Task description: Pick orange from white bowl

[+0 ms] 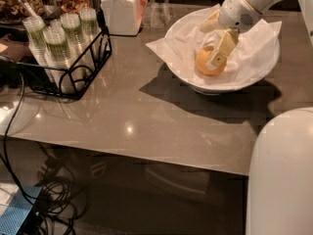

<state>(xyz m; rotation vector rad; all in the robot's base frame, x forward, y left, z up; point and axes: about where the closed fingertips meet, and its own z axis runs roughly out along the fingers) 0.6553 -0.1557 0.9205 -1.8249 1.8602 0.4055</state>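
The orange lies in the white bowl at the back right of the table, on crumpled white paper. My gripper reaches down into the bowl from the upper right on a white arm. Its fingers are open and straddle the orange. The near finger lies across the fruit's front right side and hides part of it. The far finger stands behind the fruit. The orange rests on the paper.
A black wire basket holding several green-capped cups stands at the left. A square white lidded jar is at the back, left of the bowl. The table's front edge runs across; cables lie on the floor. A white robot body part fills the lower right.
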